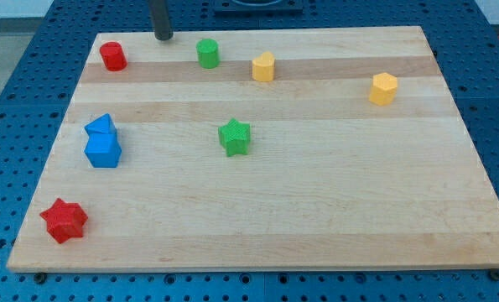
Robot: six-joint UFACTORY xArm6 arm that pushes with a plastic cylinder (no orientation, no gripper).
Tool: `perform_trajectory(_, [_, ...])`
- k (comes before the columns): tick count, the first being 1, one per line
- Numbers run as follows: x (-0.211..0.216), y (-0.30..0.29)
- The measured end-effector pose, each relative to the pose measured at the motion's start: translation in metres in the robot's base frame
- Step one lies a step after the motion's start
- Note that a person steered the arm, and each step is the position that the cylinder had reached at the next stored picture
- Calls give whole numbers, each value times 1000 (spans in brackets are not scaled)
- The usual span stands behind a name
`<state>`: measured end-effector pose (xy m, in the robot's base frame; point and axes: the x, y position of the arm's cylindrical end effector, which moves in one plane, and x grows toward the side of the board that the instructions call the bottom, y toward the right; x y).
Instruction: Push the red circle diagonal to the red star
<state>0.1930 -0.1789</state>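
The red circle (113, 56) stands near the board's top left corner. The red star (64, 221) lies near the bottom left corner, far below the circle. My tip (163, 35) touches down at the board's top edge, to the right of the red circle and a little above it, with a gap between them. It lies to the left of the green circle (208, 53).
Two blue blocks (103, 142) sit together at the left, between the red circle and the red star. A green star (234, 137) lies mid-board. A yellow block (264, 66) sits at the top middle and a yellow hexagon (383, 88) at the right. The wooden board (316, 210) ends close to the red blocks.
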Motion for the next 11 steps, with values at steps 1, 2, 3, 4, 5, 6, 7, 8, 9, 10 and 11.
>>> perform_trajectory(1, [-1,-65])
perform_trajectory(2, [-1,-125])
perform_trajectory(3, [1,-125])
perform_trajectory(4, [2,-109])
perform_trajectory(5, [39,-80])
perform_trajectory(6, [60,-73])
perform_trajectory(7, [65,-73])
perform_trajectory(8, [67,-72])
perform_trajectory(9, [56,-78])
perform_trajectory(10, [62,-86])
perform_trajectory(11, [66,-86])
